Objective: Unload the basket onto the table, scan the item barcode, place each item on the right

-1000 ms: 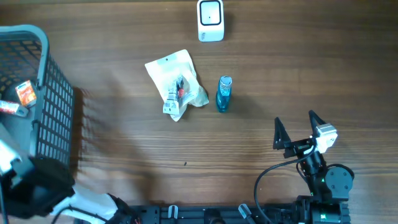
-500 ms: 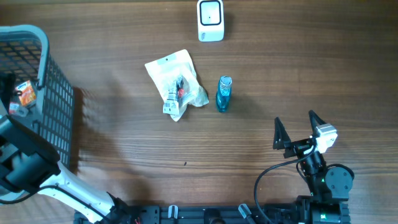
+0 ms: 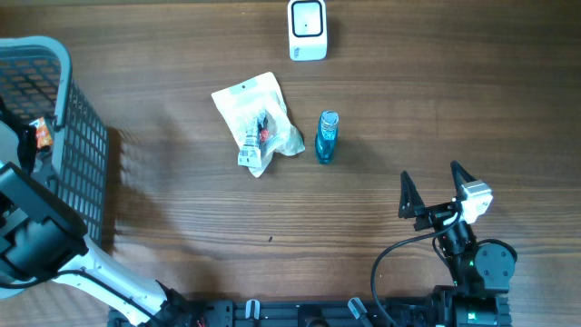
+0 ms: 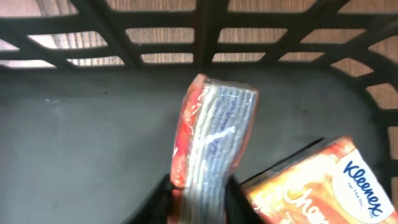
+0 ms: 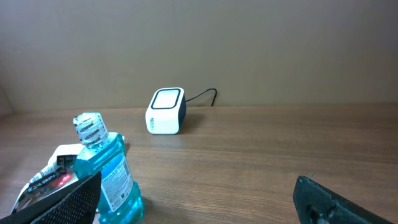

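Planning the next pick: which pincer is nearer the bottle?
Right. The right pincer, open, faces the bottle from nearby; the left pincer is far off, inside the basket, shut on a pack.

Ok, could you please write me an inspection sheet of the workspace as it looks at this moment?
Surface: brown wooden table, no spill seen.
Job's things: white scanner at the far edge; orange and silver packet inside the basket.
Clutter: clear bag of small items beside a blue bottle, mid-table; Kleenex pack in the basket, next to the packet.
Tools: left tool shut on the packet's lower end; right tool open, holding nothing.
Cables: black cable looping by the right arm's base; thin cable behind the scanner.
Surroundings: plain beige wall behind the table.
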Action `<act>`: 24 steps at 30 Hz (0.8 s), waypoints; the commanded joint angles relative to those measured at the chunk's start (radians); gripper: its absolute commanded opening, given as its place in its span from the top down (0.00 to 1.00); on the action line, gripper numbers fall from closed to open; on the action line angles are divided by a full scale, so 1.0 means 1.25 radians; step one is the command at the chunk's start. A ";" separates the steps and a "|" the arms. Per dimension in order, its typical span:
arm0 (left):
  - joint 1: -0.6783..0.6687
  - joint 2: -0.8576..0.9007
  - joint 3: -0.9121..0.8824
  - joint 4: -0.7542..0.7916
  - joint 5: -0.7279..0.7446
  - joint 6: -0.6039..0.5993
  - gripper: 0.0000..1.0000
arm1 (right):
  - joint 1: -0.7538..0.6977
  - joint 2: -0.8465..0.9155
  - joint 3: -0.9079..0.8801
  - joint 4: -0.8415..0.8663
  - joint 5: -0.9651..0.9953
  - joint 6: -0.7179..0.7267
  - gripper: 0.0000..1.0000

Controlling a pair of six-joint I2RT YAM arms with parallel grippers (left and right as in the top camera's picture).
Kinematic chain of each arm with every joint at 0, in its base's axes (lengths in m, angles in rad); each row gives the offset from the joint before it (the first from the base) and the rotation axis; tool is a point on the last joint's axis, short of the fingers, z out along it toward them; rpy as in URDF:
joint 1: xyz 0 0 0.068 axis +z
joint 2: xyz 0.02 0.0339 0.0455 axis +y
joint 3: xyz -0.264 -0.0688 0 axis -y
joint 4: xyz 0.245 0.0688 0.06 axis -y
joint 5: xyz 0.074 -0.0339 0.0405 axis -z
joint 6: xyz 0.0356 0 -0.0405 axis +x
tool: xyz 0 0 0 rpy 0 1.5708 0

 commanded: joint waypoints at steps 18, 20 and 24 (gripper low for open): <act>-0.547 -0.620 -0.009 -0.071 0.331 0.002 0.96 | 0.002 -0.004 -0.001 0.002 0.005 -0.014 0.00; -0.684 -0.527 -0.009 -0.122 0.271 0.002 0.96 | 0.002 -0.004 -0.001 0.002 0.005 -0.014 0.00; -0.839 -0.281 -0.009 -0.123 0.241 0.002 0.96 | 0.002 -0.004 -0.001 0.001 0.005 -0.014 0.00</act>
